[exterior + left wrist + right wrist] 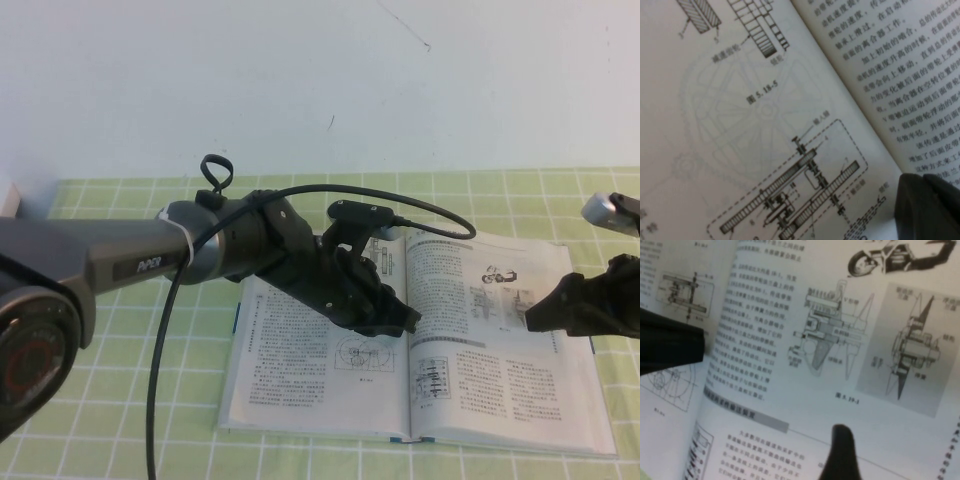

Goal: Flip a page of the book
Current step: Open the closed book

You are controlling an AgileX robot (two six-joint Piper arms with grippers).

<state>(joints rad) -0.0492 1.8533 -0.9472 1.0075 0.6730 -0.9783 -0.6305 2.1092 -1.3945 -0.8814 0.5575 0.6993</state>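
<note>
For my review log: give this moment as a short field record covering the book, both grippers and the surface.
book: large open textbook with white printed pages, lying flat
left gripper: low over the left page near the spine, fingers not readable
right gripper: open, over the right page's outer part, holding nothing
surface: green checked tablecloth

"piper" on left arm point(150, 262); fig. no. "5.18-5" on the page point(740, 130) of the book point(300, 370).

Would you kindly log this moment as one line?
book open flat | left gripper over book's centre fold | right gripper open above right-hand page, holding nothing
</note>
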